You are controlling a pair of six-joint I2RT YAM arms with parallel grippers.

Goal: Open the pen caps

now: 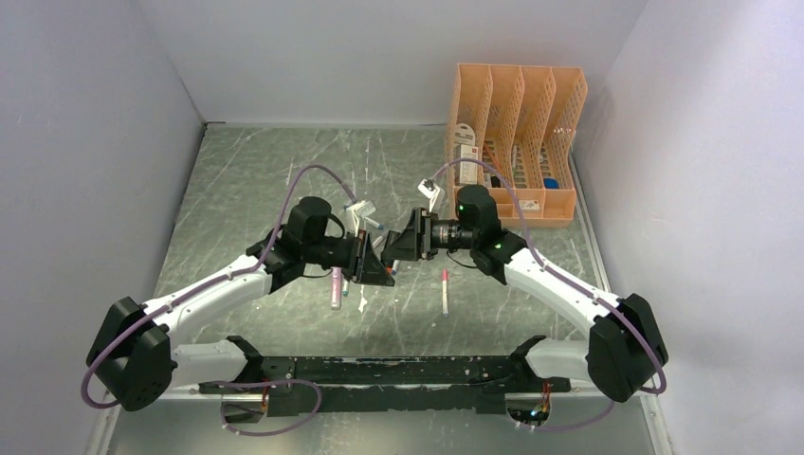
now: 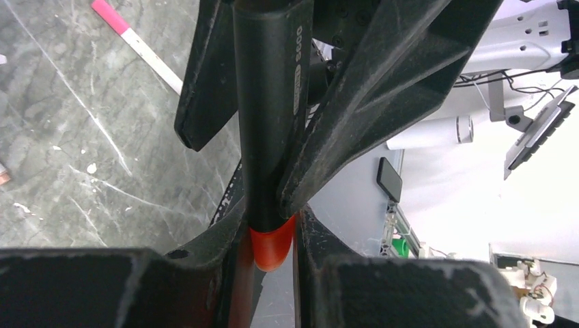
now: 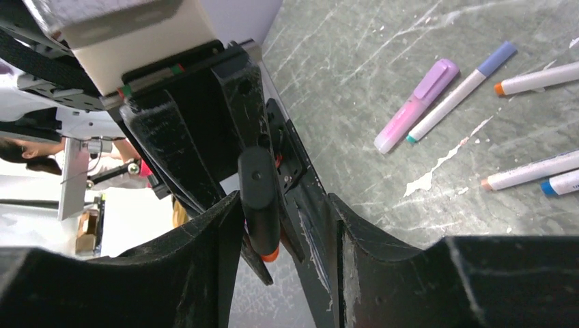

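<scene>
A thick black marker (image 2: 270, 102) hangs above the table middle, between my two grippers. My left gripper (image 2: 273, 236) is shut on the marker's orange cap (image 2: 272, 247). My right gripper (image 3: 283, 225) is closing on the black barrel (image 3: 259, 198), and its fingers (image 2: 382, 89) flank the barrel in the left wrist view. In the top view the left gripper (image 1: 373, 261) and the right gripper (image 1: 400, 242) meet tip to tip and hide the marker. On the table lie a pink-purple highlighter (image 3: 416, 106), a white pen with a purple-blue cap (image 3: 457, 96) and a pink-ended pen (image 1: 445, 291).
An orange slotted file organiser (image 1: 517, 142) stands at the back right. More white pens lie on the table, one with an orange end (image 3: 539, 78) and one with a blue end (image 3: 563, 183). White walls close in the left, back and right.
</scene>
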